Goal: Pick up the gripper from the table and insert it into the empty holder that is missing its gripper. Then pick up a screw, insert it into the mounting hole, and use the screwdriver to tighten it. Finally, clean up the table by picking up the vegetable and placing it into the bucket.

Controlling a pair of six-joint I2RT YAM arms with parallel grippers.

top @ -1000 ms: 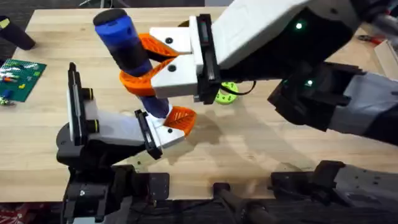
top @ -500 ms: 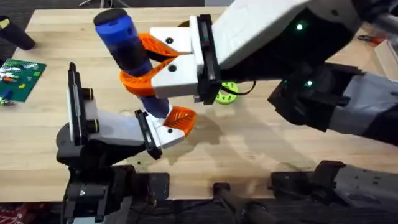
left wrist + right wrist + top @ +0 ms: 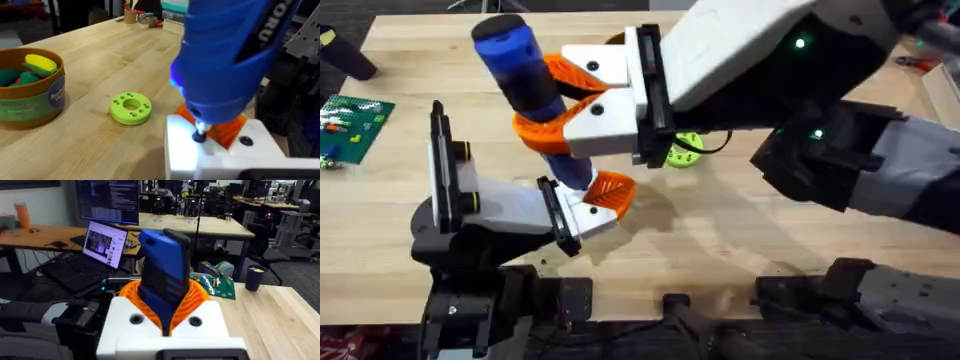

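Observation:
My right gripper (image 3: 535, 105) reaches across the table and is shut on the blue screwdriver (image 3: 520, 65), held upright between its ribbed orange fingers (image 3: 197, 297). The screwdriver's tip (image 3: 200, 131) rests on a screw (image 3: 200, 137) in the white holder (image 3: 190, 150) on my left gripper (image 3: 592, 200). The small orange ribbed gripper (image 3: 610, 188) sits in that holder, just beside the tip (image 3: 231, 131). The bucket (image 3: 35, 102) stands farther off and holds yellow, red and dark green toy pieces. I cannot single out the vegetable among them.
A lime-green ring (image 3: 683, 150) with small holes lies flat on the wood between the bucket and the holder (image 3: 131, 108). A green circuit board (image 3: 355, 125) lies at the table's left edge. Bare wood stretches to the right of the ring.

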